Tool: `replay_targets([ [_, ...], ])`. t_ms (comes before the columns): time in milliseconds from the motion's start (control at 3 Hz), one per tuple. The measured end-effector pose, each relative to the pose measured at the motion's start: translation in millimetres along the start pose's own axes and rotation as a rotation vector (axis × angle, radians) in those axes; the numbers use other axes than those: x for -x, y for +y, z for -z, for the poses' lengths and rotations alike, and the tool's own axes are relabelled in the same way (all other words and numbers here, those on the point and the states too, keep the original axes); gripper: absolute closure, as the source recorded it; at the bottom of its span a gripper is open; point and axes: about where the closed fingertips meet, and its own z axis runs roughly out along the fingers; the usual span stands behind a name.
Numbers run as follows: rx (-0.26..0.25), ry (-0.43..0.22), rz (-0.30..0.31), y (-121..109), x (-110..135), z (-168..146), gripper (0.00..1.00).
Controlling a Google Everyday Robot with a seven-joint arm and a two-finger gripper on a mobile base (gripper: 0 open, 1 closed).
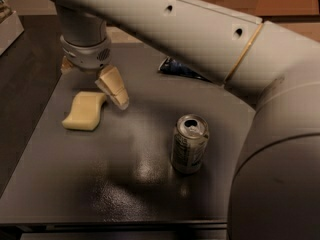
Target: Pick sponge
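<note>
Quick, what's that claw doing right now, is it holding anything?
Gripper: open, holding nothing, hovering just above the sponge.

Note that the gripper [94, 86] hangs just beside the sponge [85, 111], fingers spread. You see only a sliver of the far finger [65, 64] behind the wrist housing [85, 44]. Beyond the near finger [112, 86], the arm [200, 29] covers most of a dark blue packet [175, 68], and its print is unreadable.

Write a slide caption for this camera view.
Open gripper hovers over the sponge on a grey table, soda can nearby.
</note>
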Motion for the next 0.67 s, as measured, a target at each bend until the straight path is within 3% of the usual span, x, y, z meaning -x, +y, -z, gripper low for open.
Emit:
replay_targets([
  [667, 0.061, -0.018, 0.085, -11.6, 7.8, -24.1, 0.0],
])
